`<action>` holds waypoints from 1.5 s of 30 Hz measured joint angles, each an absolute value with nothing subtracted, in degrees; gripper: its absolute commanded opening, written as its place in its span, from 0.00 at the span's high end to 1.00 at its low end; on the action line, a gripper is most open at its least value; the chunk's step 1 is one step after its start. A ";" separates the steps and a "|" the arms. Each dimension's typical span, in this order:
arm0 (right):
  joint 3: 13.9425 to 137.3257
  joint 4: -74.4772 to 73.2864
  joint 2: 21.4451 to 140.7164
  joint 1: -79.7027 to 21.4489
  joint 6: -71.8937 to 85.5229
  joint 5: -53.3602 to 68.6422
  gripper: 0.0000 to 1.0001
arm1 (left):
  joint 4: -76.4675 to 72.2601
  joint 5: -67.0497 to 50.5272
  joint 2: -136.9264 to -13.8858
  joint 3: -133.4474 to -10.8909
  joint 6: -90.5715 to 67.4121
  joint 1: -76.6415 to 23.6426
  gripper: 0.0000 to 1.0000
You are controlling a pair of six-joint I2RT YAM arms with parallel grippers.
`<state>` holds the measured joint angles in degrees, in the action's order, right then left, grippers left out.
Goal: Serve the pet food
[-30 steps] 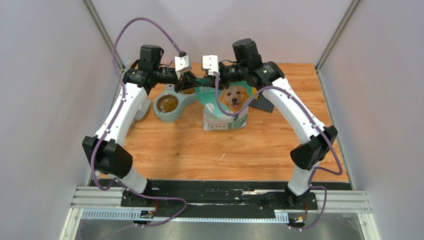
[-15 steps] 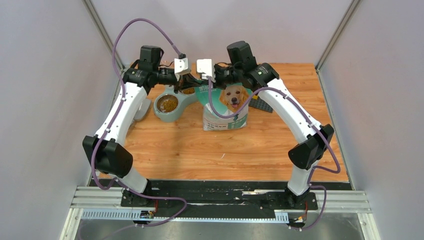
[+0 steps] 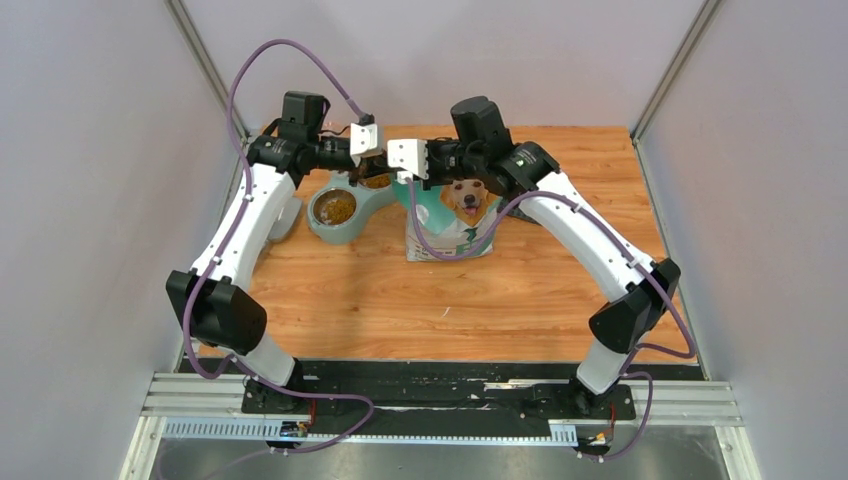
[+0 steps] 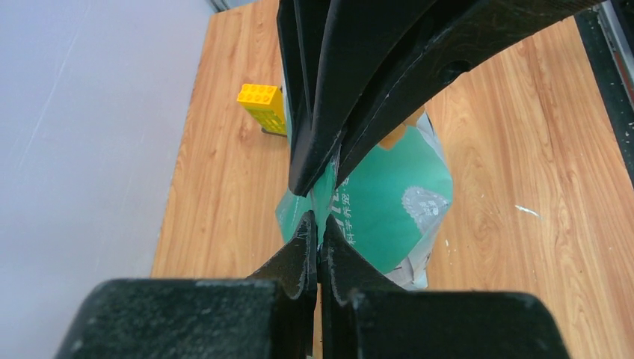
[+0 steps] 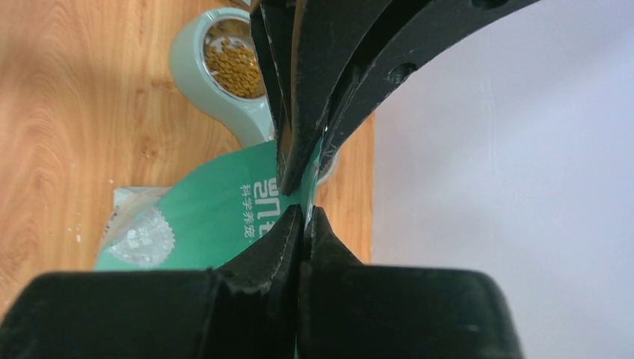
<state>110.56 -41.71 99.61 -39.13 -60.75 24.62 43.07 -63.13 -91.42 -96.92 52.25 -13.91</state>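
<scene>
The green-and-white bag with a golden dog (image 3: 455, 215) stands mid-table. My left gripper (image 3: 377, 166) and right gripper (image 3: 405, 178) meet at its top left corner. In the left wrist view my left gripper (image 4: 318, 218) is shut on the bag's (image 4: 389, 202) thin top edge, with the right gripper's fingers directly opposite. In the right wrist view my right gripper (image 5: 306, 210) is shut on the same edge of the bag (image 5: 217, 217). Brown pet food kibble (image 3: 337, 207) lies in a pale green double bowl (image 3: 352, 230), which also shows in the right wrist view (image 5: 235, 64).
A grey scoop-like object (image 3: 286, 217) lies left of the bowl. A black mat (image 3: 526, 206) lies right of the bag. A yellow toy brick (image 4: 260, 106) sits behind the bag. Grey walls close in on the left, right and back.
My right gripper has moved slightly and shut on the bag's top edge. My left gripper has stayed on the edge.
</scene>
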 measured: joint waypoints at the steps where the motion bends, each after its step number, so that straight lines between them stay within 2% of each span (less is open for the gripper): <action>1: 109.51 -41.17 98.91 -39.31 -61.28 23.81 1.00 | 43.09 -63.26 -91.42 -96.92 52.58 -13.91 1.00; 12: 102.06 -39.22 92.27 -39.20 -64.64 15.27 1.00 | 43.29 -64.03 -91.39 -96.92 54.39 -14.22 1.00; 21: 98.76 -42.78 85.84 -30.15 -64.55 12.14 1.00 | 43.94 -64.01 -91.39 -96.92 55.05 -14.11 1.00; 30: 98.28 -45.23 82.39 -24.18 -62.57 15.59 1.00 | 44.86 -65.49 -91.53 -97.51 54.89 -14.39 1.00; 32: 98.28 -46.11 81.58 -22.76 -61.76 15.81 1.00 | 45.01 -65.58 -91.57 -97.58 54.17 -14.37 0.97; 33: 98.28 -46.41 81.10 -21.89 -61.56 14.98 1.00 | 45.15 -65.54 -91.57 -97.58 53.69 -14.24 0.92; 34: 98.28 -46.35 80.36 -20.53 -61.08 14.44 0.95 | 45.39 -65.65 -91.57 -97.58 52.97 -14.02 0.89; 36: 98.30 -45.93 79.11 -18.44 -59.83 14.37 0.71 | 44.82 -65.71 -91.57 -97.49 50.89 -13.63 0.72; 37: 98.30 -45.56 78.41 -17.47 -58.92 14.76 0.61 | 44.12 -65.76 -91.53 -97.27 50.11 -13.63 0.59; 38: 98.32 -45.12 77.93 -17.08 -57.87 15.31 0.52 | 43.18 -65.78 -91.35 -97.03 48.99 -13.63 0.54; 39: 98.37 -44.66 77.52 -17.10 -57.04 16.53 0.45 | 41.36 -65.71 -90.96 -96.47 47.27 -13.63 0.44; 42: 98.67 -43.27 77.14 -18.59 -54.33 21.74 0.31 | 37.04 -65.69 -89.38 -94.43 43.48 -13.65 0.34; 45: 99.22 -42.41 78.04 -21.23 -52.29 27.83 0.25 | 33.08 -65.71 -87.81 -92.49 40.16 -13.87 0.33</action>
